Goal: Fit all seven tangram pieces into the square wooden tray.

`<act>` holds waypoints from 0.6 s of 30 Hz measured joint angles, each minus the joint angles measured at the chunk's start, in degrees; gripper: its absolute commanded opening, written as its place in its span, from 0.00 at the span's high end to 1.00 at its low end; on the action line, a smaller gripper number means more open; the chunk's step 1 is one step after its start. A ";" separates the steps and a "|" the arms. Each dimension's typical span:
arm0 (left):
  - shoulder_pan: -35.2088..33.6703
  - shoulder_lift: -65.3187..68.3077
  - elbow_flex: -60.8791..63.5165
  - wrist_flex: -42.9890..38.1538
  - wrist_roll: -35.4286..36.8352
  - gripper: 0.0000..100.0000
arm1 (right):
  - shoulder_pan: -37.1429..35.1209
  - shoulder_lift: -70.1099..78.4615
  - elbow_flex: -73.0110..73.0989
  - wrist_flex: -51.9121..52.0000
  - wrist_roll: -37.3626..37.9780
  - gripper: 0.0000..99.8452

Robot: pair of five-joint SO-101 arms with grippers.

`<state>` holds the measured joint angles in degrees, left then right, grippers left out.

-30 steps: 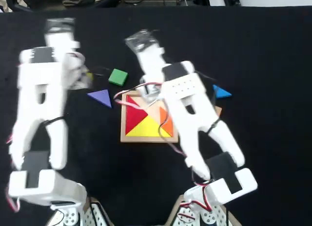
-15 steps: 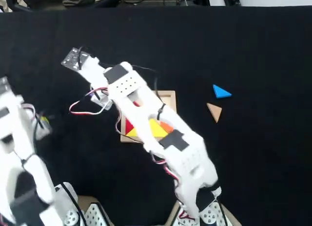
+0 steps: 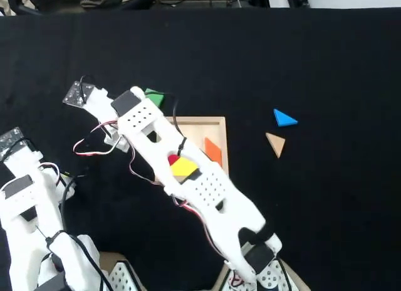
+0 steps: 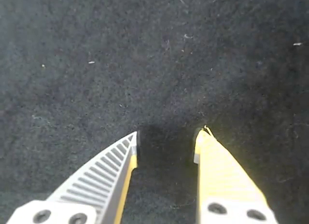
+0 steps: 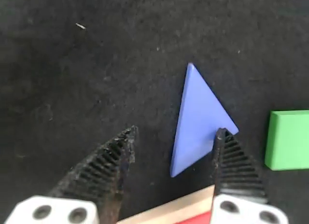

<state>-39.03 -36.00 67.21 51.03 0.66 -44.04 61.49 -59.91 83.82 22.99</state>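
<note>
My right gripper hangs open over the black cloth. A purple triangle lies flat, partly between its fingertips, with one fingertip over the triangle's edge. A green square lies just beyond, also seen as the green square in the high view. The wooden tray holds red, yellow and orange pieces; its rim shows near my right gripper. My right arm stretches across the tray. My left gripper is open over bare cloth.
A blue triangle and a tan triangle lie on the cloth right of the tray. My left arm stands at the table's front left corner. Cables run along the table's far edge.
My right arm swung left across the tray and now covers the purple triangle in the high view. My left arm pulled back from the green square area to the front left.
</note>
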 measured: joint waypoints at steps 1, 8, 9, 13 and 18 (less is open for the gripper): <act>0.00 0.00 0.00 0.00 0.00 0.79 | 0.09 1.67 -2.37 0.70 -0.09 0.74; 0.00 -0.09 0.00 0.00 0.00 0.79 | 0.09 9.14 -21.10 9.85 1.67 0.74; 0.00 -0.09 0.00 0.00 0.00 0.79 | 0.09 9.67 -23.91 10.90 1.67 0.74; 0.00 -0.09 0.00 0.00 0.00 0.79 | 0.09 12.92 -31.12 11.96 2.55 0.74; 0.00 -0.09 0.00 0.00 0.00 0.79 | 0.35 17.41 -32.00 11.08 5.89 0.74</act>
<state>-39.03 -36.09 67.21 51.03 0.66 -43.69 78.90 -91.91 94.90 28.88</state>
